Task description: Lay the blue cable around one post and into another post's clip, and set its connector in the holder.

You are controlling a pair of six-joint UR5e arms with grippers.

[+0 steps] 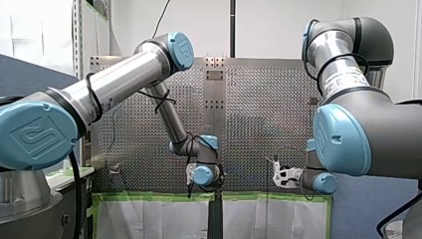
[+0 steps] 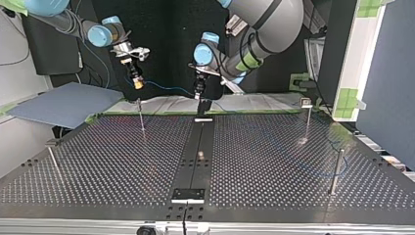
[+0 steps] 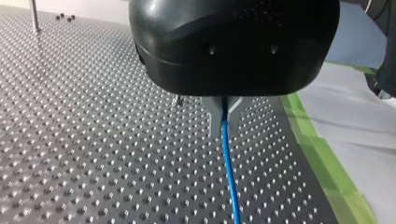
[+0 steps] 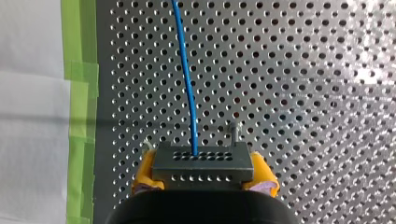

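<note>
In the right wrist view my right gripper (image 4: 203, 175) is shut, its yellow pads (image 4: 144, 170) clamping the grey connector (image 4: 201, 162). The blue cable (image 4: 186, 79) leaves the connector and runs ahead over the perforated table. In the left wrist view my left gripper (image 3: 224, 125) has its grey metal fingers shut on the blue cable (image 3: 229, 182), which trails off below them. In the top view my right gripper (image 2: 138, 83) hangs above the table's far edge. The cable (image 2: 166, 88) sags from it across to my left gripper (image 2: 201, 100).
Thin posts stand on the table in the top view: one (image 2: 141, 116) below my right gripper, one with a clip (image 2: 307, 120) at the far right, one (image 2: 335, 171) at the near right and one (image 2: 53, 159) at the left. A black plate (image 2: 188, 195) sits on the centre rail. Green tape (image 4: 79, 107) edges the table.
</note>
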